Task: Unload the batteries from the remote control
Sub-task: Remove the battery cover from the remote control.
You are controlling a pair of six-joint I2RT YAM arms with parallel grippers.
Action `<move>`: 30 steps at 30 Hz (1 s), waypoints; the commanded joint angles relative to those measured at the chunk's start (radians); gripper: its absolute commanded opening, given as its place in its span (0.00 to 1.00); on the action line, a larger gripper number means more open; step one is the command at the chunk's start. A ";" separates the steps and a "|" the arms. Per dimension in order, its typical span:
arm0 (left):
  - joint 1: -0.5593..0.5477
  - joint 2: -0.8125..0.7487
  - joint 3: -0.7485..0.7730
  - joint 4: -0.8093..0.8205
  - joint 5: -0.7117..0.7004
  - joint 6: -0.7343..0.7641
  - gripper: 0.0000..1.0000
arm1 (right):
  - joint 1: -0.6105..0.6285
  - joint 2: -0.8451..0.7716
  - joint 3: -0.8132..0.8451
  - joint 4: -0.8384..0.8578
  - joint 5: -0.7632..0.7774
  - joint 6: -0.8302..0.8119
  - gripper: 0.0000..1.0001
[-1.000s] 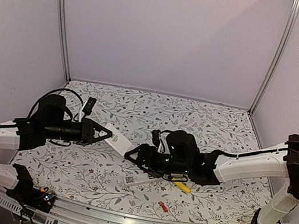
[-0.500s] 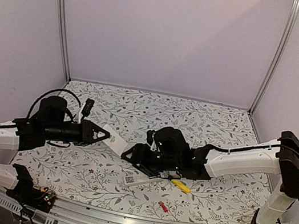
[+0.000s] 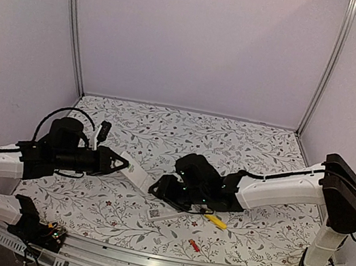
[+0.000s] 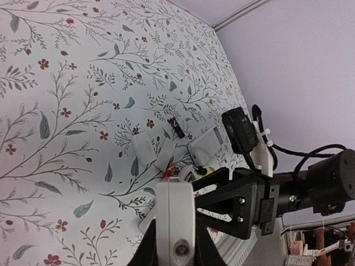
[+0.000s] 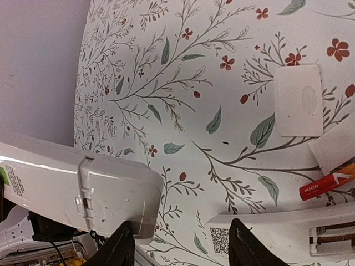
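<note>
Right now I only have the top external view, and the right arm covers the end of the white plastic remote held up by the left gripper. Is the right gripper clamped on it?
Observer: No. The right wrist view shows the right gripper open, fingers spread, the white plastic remote unclamped.
Operator: Any lid already off?
Observer: Yes, a flat white rectangular cover lies on the floral-print table.

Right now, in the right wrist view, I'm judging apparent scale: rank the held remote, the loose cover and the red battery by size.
1. held remote, though it is nearest the camera, which inflates it.
2. cover.
3. red battery, partly cut off at the frame edge.
</note>
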 commanded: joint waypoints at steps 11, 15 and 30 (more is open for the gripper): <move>-0.016 -0.011 -0.014 0.145 0.056 -0.060 0.00 | -0.008 -0.063 -0.205 0.338 -0.030 0.003 0.59; -0.016 -0.011 -0.029 0.184 0.075 -0.079 0.00 | -0.008 -0.051 -0.195 0.365 -0.057 0.002 0.65; -0.015 -0.023 -0.045 0.170 0.049 -0.092 0.00 | -0.009 -0.032 -0.204 0.502 -0.103 0.013 0.43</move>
